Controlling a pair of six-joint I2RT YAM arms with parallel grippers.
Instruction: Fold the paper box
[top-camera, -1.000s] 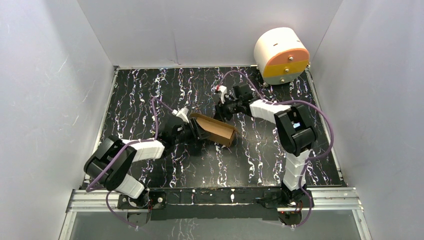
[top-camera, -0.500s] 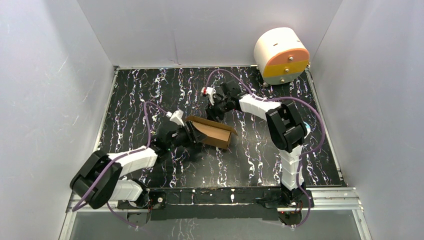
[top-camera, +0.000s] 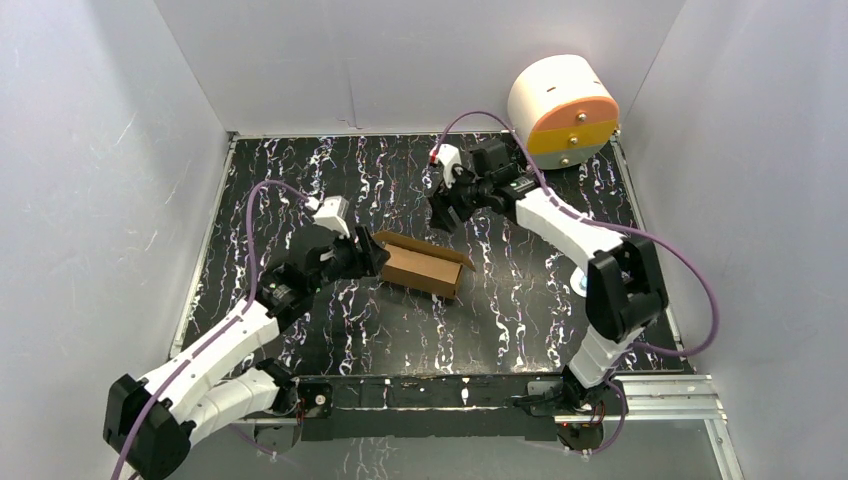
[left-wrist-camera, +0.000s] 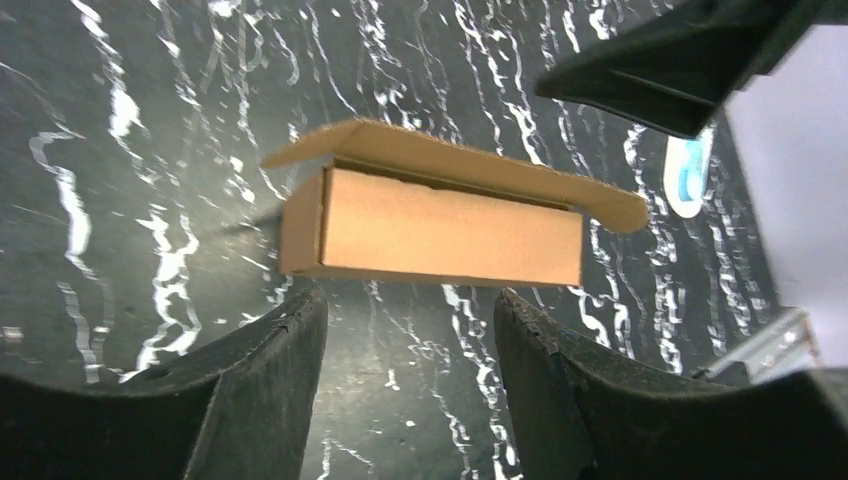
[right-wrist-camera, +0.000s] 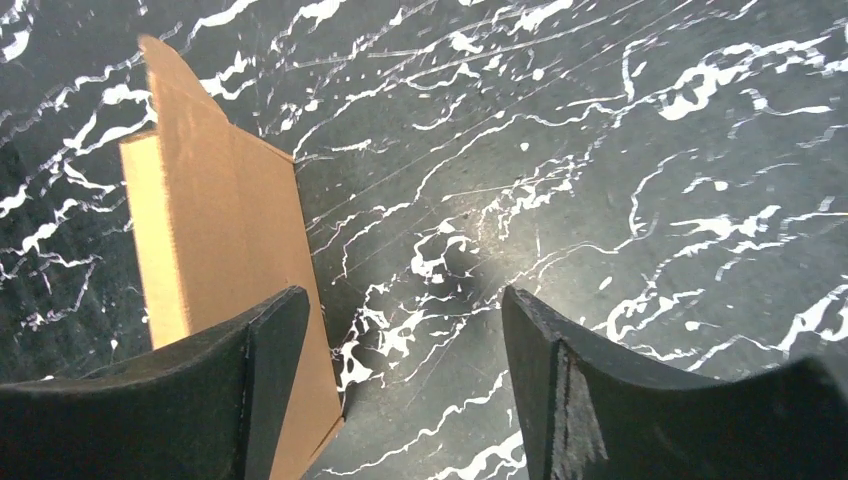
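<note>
Paper box (top-camera: 424, 265): brown corrugated carton, lid flap slightly raised, lying mid-way across the desk (top-camera: 300, 190), a black surface veined with white. Plain white walls (top-camera: 300, 60) close in behind the box and on both sides of it. Left claw (left-wrist-camera: 405, 310): fingers apart, empty, just beside the box's left end. Right claw (right-wrist-camera: 400, 300): fingers apart, empty, just behind the box. White cylinder with orange-and-yellow face (top-camera: 562, 108): well beyond the box, far right corner.
</note>
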